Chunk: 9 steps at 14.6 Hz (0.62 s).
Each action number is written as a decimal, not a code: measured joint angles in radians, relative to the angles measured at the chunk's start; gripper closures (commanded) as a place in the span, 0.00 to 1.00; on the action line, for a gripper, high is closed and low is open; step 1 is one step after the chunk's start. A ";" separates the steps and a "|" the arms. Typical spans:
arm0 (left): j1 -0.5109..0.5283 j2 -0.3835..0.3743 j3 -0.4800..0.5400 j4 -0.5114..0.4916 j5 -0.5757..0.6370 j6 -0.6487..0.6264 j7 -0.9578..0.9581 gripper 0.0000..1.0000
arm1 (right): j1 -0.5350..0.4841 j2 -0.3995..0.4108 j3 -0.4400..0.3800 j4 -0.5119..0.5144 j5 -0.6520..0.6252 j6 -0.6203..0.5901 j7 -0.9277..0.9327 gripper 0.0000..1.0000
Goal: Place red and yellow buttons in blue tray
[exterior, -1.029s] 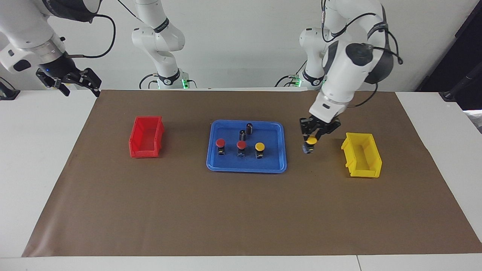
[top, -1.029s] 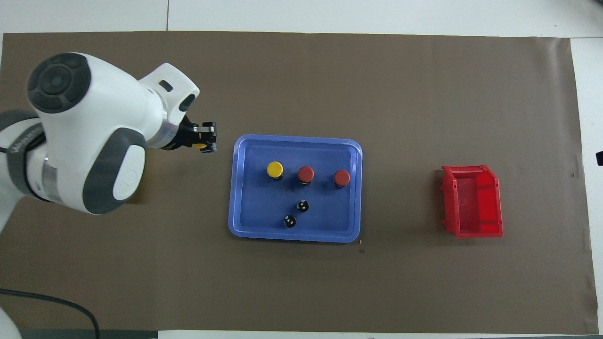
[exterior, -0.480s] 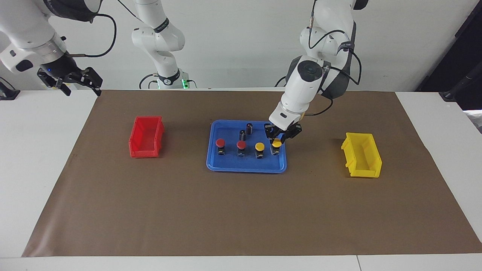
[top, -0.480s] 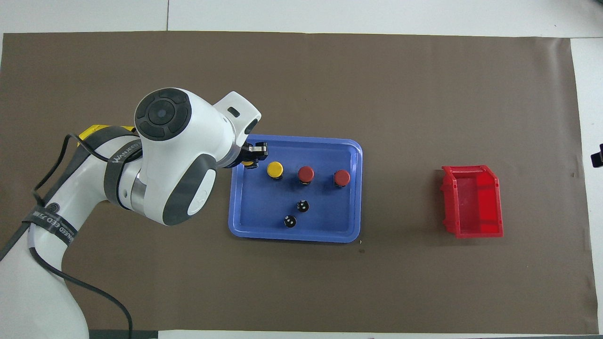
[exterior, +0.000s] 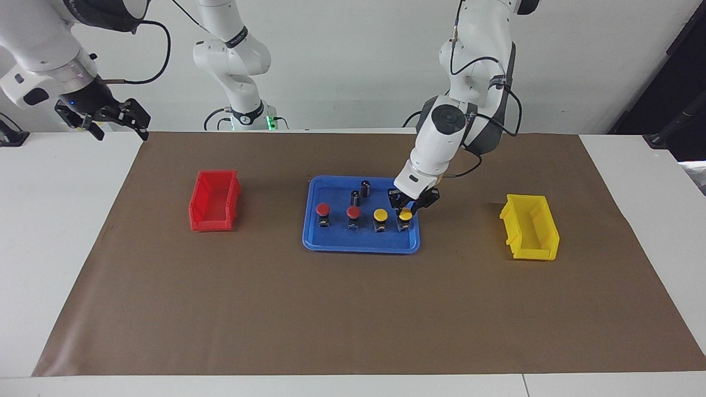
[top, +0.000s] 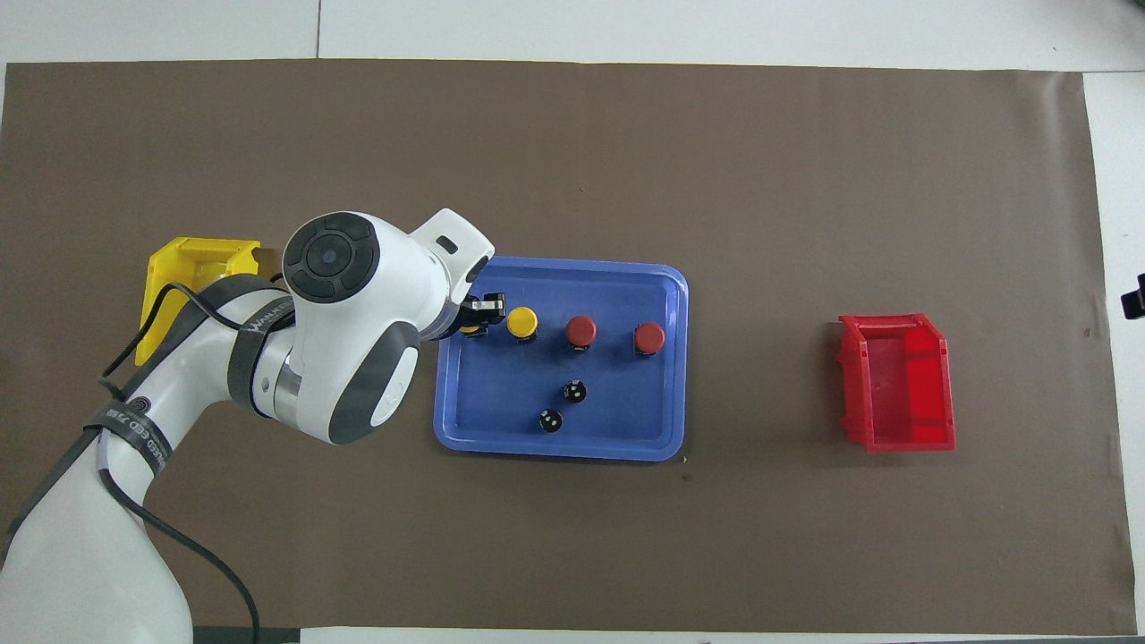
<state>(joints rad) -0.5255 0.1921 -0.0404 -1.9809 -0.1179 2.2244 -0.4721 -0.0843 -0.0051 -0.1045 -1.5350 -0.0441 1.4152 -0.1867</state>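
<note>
While the left gripper stands low in the blue tray, its fingertips are clamped on a yellow button at the tray's end toward the left arm; the button's dark base looks to rest on the tray floor, though contact cannot be told for sure. Beside it, in one row running toward the right arm's end, stand a second yellow button and two red buttons; two dark cylinders stand in the tray nearer the robots. A yellow bin sits toward the left arm's end, a red bin toward the right arm's end, both on the brown mat. The right gripper waits over the table's edge, fingers apart. A band on the left arm bears lettering, not clearly readable.
</note>
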 measured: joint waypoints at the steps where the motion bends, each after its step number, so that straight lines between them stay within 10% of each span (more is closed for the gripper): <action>1: 0.000 0.000 0.000 -0.001 0.000 0.001 0.000 0.28 | 0.000 0.000 0.000 0.000 0.000 -0.001 0.000 0.00; 4: 0.000 -0.002 0.001 0.000 0.000 0.001 0.000 0.03 | 0.000 0.000 0.001 -0.003 0.000 -0.001 0.000 0.00; 9: 0.004 -0.049 0.013 0.088 0.003 -0.169 0.050 0.00 | 0.003 0.000 0.005 -0.005 0.000 -0.011 0.000 0.00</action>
<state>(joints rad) -0.5215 0.1436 -0.0272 -1.8931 -0.1151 2.0550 -0.4226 -0.0813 -0.0051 -0.0997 -1.5400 -0.0441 1.4045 -0.1868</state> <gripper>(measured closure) 0.009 0.000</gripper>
